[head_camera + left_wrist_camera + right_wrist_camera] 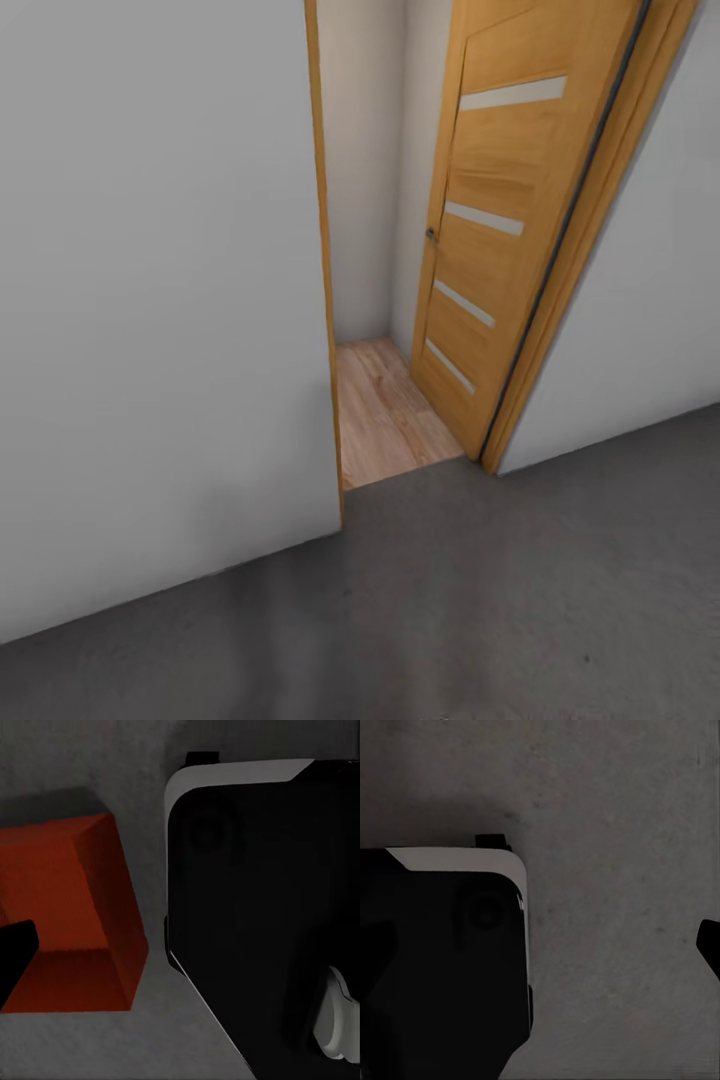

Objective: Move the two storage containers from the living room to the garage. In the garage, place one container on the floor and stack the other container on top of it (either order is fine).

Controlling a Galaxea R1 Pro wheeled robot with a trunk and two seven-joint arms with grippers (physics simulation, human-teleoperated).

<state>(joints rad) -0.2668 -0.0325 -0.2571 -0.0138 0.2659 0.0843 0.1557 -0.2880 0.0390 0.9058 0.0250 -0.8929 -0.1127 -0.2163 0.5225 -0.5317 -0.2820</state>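
I face an open door [480, 230]; one orange bin [71, 915] sits on concrete floor [520, 600]. Cannot tell either hand's state.

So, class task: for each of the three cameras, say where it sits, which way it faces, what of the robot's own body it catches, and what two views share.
Head view: on the robot's head, facing forward and down at a white wall, an open wooden door and wood planks beyond; no robot body.
Left wrist view: near the left end effector, facing down at an orange-red container on the concrete floor; the robot's black base and a dark fingertip.
Right wrist view: near the right end effector, facing down at floor; the base and a fingertip.
Shared: both wrist views show the base and the grey floor.
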